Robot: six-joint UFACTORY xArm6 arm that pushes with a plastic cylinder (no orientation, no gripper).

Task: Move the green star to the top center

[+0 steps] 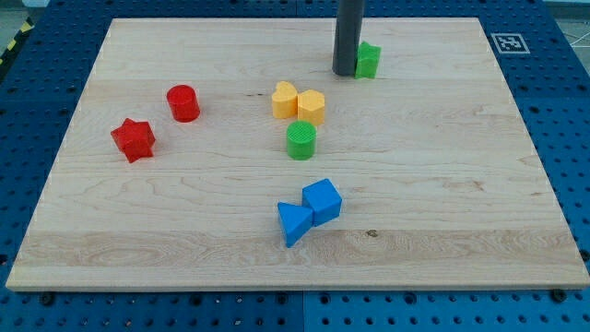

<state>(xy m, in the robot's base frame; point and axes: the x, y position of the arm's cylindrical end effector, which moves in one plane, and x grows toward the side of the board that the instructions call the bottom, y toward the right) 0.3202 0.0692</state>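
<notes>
Setting: lab / robot test bench — not a home or shop. Evidence: light wooden board [461, 184] sits on a blue perforated base plate [37, 92] w/ regular grid of mounting holes, typ. of lab fixtures. Printed black-and-white fiducial marker [506, 41] at board's top-right corner, view's right. Yellow-black hazard tape [13, 46] at view's top left edge. Small plastic test blocks, bright colours — e.g. red star [133, 139].
</notes>
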